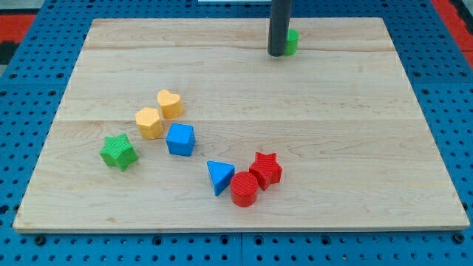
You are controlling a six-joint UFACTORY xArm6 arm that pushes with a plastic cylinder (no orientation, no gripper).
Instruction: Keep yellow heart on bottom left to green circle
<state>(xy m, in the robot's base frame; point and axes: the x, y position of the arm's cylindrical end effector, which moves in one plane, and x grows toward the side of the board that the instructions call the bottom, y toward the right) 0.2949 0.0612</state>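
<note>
Smooth red cylinder (pixel 244 189) on pale wooden board (pixel 295 133)

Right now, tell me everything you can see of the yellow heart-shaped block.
The yellow heart-shaped block is a small, chunky piece with a matt, plastic-looking surface, lying flat on the light wooden board, lobes towards the view's top. It sits left of the board's centre, its lower-left side against or nearly against the yellow hexagonal block. My tip is far off, at the view's top beside the green block.
</note>
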